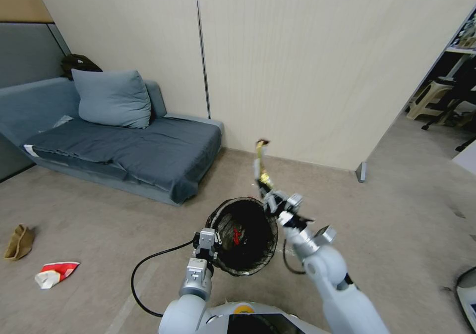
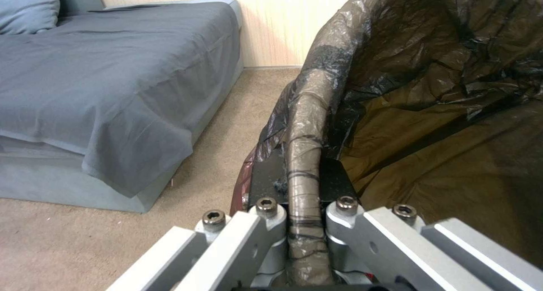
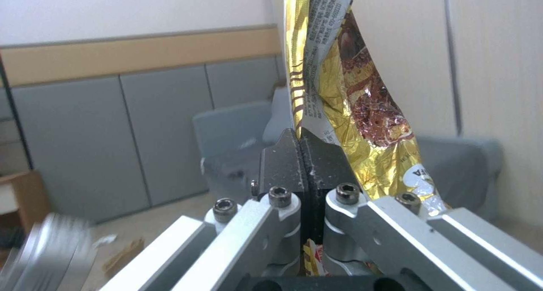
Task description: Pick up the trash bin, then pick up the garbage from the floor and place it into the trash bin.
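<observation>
My left gripper is shut on the left rim of the trash bin, which I hold off the floor; its black bag liner covers the rim pinched between the fingers. A red piece lies inside the bin. Just past the bin's far rim, my right gripper is shut on a yellow foil snack wrapper that stands upright above the fingers. More garbage lies on the floor at the left: a red-and-white wrapper and a brown paper piece.
A grey-blue sofa with a cushion stands along the wall at the left. A black cable loops on the floor beside my left arm. A wall corner lies at the right, with stools and furniture beyond.
</observation>
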